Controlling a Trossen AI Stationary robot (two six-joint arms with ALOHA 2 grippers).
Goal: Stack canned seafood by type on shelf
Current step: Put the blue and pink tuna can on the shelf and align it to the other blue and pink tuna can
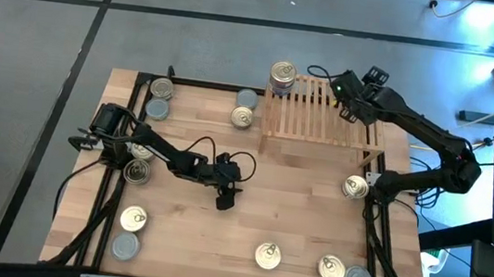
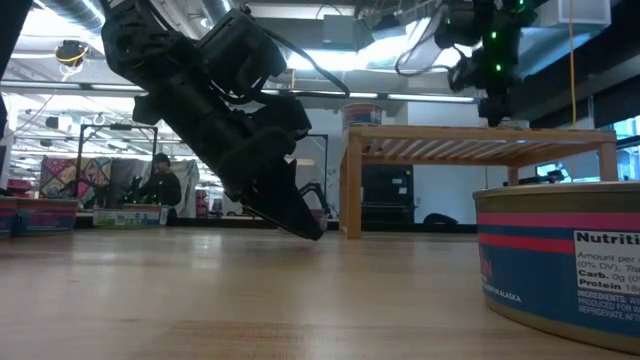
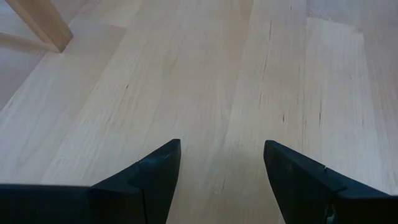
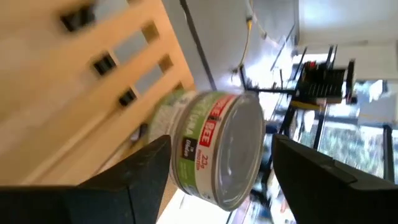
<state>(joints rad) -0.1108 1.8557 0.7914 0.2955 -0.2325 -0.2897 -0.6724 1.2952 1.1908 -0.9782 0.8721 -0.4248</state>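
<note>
Tin [image 4: 214,149] between right pincer's [image 4: 221,165] fingers

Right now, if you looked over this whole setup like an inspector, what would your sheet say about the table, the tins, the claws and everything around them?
Surface: light wooden tabletop, bare in the middle.
Job's things: slatted shelf at the far edge, one stack of cans on its corner; loose cans scattered along the table's edges.
Clutter: nothing seen.
Grippers: left gripper open and empty, low over bare wood near mid-table; right gripper open above the shelf, a green-labelled can between its fingers, not visibly clamped.
Cables: black cable looping along the left arm.
Surroundings: grey floor; a person at a bench far behind.
</note>
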